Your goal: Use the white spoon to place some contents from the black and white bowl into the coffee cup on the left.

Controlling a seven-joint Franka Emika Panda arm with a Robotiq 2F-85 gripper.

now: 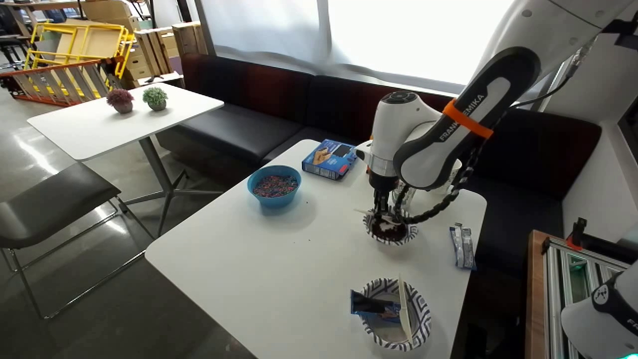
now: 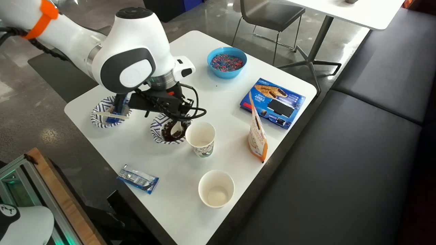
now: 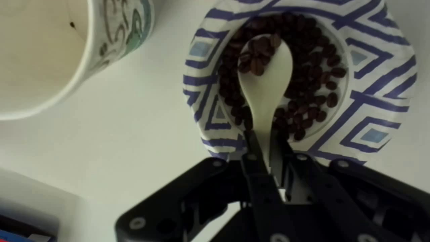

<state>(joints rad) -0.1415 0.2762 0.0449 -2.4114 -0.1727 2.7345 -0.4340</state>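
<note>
Firstly, the white spoon [image 3: 267, 87]: we record it pinched in the gripper [image 3: 263, 136], its scoop over the black and white bowl [image 3: 379, 97] and bearing a small heap of dark brown beans [image 3: 257, 52]. More beans lie in the bowl below; whether the scoop touches them, we cannot tell.

Next, the coffee cup [image 2: 203, 148]: printed low on its outside, upright, just beside the bowl. In an exterior view it stands left of, and farther than, the other white cup [image 2: 218, 195]; we take it for the one meant. In the wrist view, the part of its inside that shows is pale, with a single dark speck [image 3: 72, 24] too small for us to name.

Progress: spoon gripped, done; load scooped, done as far as we can judge. Remaining, by our reckoning: lift the spoon level, carry it across to the cup, tip the beans in. We see no sign of a finished transfer.

Outward, on the white table [image 1: 239, 259], in an exterior view: near, a striped dish [image 1: 421, 316] holding a second spoon [image 1: 402, 304] and a blue wrapper [image 1: 371, 304]; right, a silver-and-blue packet [image 1: 463, 247]; far left, a blue bowl [image 1: 276, 201] of coloured bits [image 1: 275, 186]; far, a blue box [image 1: 329, 159]. Right of the cups, in an exterior view, an orange-and-white pouch [image 2: 257, 139].
</note>
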